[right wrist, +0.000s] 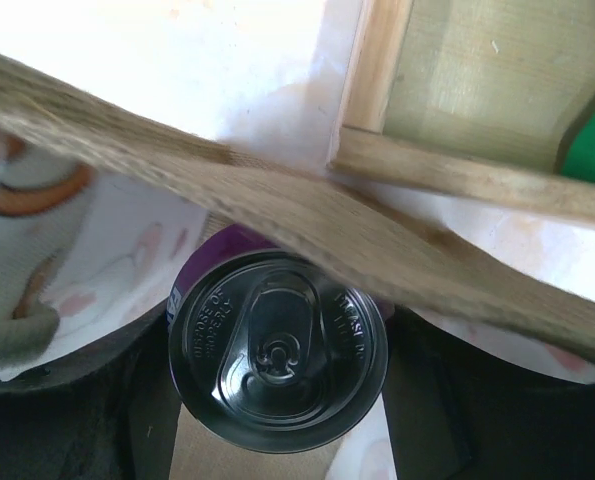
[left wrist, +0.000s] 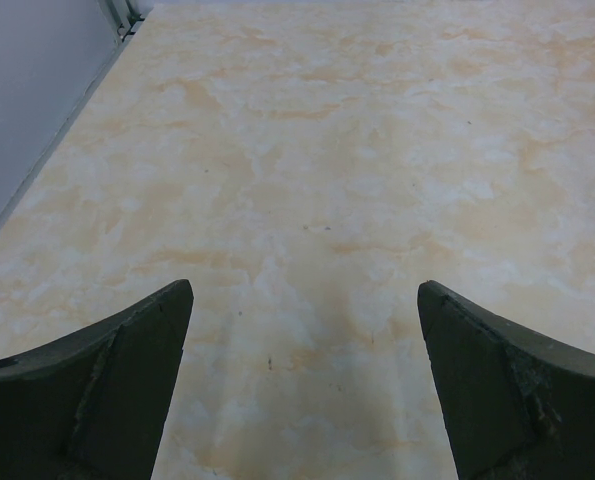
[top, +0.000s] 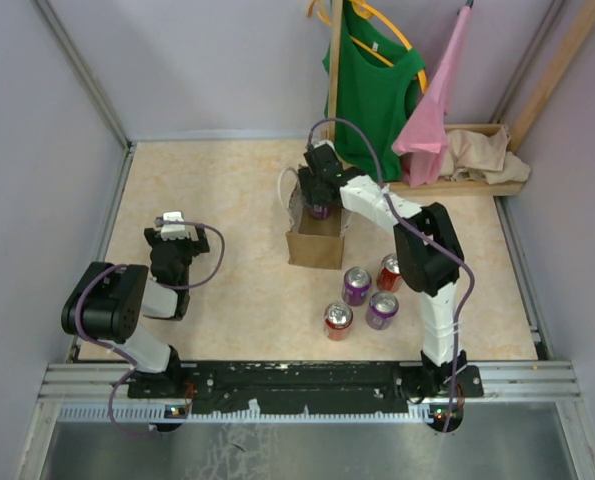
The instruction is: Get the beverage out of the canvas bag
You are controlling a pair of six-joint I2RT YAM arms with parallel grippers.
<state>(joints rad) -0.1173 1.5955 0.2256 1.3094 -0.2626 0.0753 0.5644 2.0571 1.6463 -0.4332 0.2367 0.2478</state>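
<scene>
The tan-brown canvas bag (top: 317, 238) stands upright mid-table, its pale handle (top: 287, 185) at the left. My right gripper (top: 320, 200) reaches into its mouth and is shut on a purple beverage can (top: 320, 211). In the right wrist view the can's dark metal top (right wrist: 277, 350) sits between my dark fingers (right wrist: 427, 400), just under the bag's brown rim (right wrist: 307, 215). My left gripper (top: 172, 222) is open and empty over bare table at the left, its fingertips (left wrist: 137, 380) wide apart.
Several cans stand in front of the bag: purple ones (top: 356, 285) (top: 382, 309) and red ones (top: 389, 271) (top: 338, 320). A wooden rack (top: 457, 186) with green and pink shirts and a beige cloth heap (top: 482, 155) is at the back right.
</scene>
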